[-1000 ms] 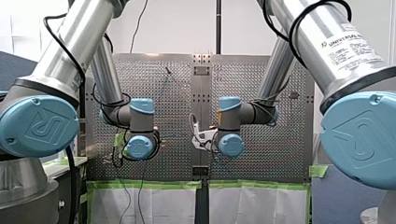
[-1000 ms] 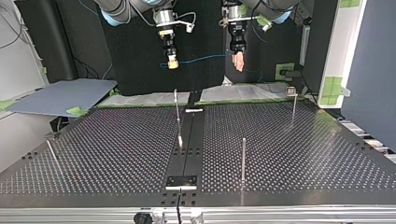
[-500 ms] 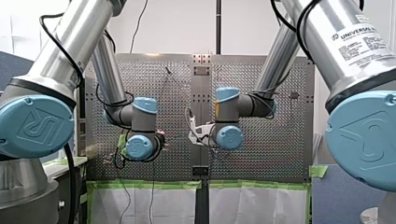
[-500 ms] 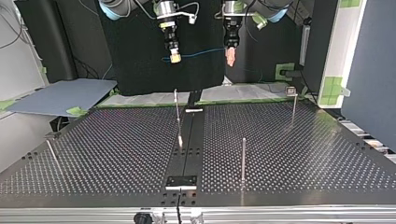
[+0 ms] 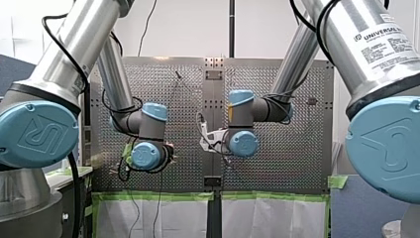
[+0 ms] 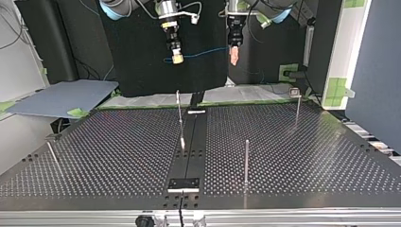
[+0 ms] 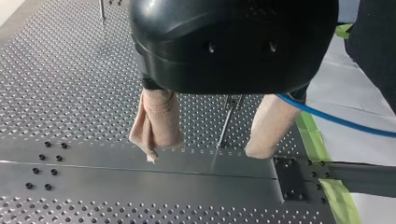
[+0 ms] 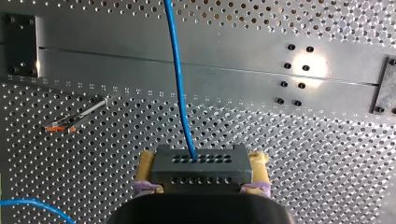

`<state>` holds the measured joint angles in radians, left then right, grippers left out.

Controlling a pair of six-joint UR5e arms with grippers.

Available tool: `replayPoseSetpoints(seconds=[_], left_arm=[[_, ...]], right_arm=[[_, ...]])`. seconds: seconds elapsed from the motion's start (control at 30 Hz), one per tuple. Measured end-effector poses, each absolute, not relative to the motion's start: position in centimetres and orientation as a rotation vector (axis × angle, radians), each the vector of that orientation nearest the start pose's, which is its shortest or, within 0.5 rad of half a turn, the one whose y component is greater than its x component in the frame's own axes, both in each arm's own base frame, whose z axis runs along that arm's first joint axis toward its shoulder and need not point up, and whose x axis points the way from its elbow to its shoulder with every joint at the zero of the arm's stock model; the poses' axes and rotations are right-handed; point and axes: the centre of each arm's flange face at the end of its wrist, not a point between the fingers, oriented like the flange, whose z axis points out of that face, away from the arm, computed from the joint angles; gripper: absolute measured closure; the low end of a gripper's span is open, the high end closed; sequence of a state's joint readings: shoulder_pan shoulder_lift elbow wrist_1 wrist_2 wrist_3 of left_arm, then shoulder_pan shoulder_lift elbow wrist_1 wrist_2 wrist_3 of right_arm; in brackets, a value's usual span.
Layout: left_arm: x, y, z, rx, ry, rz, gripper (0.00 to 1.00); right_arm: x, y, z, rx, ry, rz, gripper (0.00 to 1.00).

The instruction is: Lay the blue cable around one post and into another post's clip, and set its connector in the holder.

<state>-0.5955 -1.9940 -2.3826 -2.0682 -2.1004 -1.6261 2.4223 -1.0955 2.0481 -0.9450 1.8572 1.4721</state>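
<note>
In the right wrist view my right gripper [image 8: 201, 159] is shut on a dark connector block [image 8: 201, 173], yellow pads on both its sides. The blue cable [image 8: 180, 84] runs out of the block over the perforated table. In the top view my right gripper [image 6: 177, 56] hangs high behind the table, and the cable [image 6: 203, 53] spans from it across to my left gripper [image 6: 233, 55]. My left gripper [image 7: 205, 150] stands open with beige pads; the cable [image 7: 336, 119] passes beside one finger, not between them.
Thin metal posts stand on the table: one near the middle [image 6: 179, 116], one nearer the front [image 6: 246, 161], one with a small clip [image 6: 295, 92], one leaning at the top view's left [image 6: 53, 156]. A black plate [image 6: 184, 183] sits on the centre strip.
In the top view both grippers have risen a little, and my left gripper has shifted towards my right one. Almost all of that came in the first half second.
</note>
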Motion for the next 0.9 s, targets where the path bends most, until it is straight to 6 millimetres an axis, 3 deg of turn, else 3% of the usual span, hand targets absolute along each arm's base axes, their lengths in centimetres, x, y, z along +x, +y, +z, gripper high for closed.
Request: replayPoseSetpoints(seconds=[0.17,0.3,0.57,0.9], left_arm=[[27.7,-27.8,7.9,0.04,1.703,-0.066,0.0],[28.0,-27.8,9.3,0.005,1.701,-0.103,0.0],[27.9,-27.1,11.1,-0.052,1.717,-0.125,0.0],[28.2,-26.3,13.5,-0.113,1.713,-0.122,0.0]], right_arm=[[46.8,-26.0,11.8,1.633,-0.837,1.542,1.0],[46.9,-26.1,13.1,1.603,-0.87,1.537,1.0],[45.7,-26.7,16.7,1.53,-0.932,1.488,1.0],[45.5,-28.8,23.4,1.441,-0.957,1.503,1.0]])
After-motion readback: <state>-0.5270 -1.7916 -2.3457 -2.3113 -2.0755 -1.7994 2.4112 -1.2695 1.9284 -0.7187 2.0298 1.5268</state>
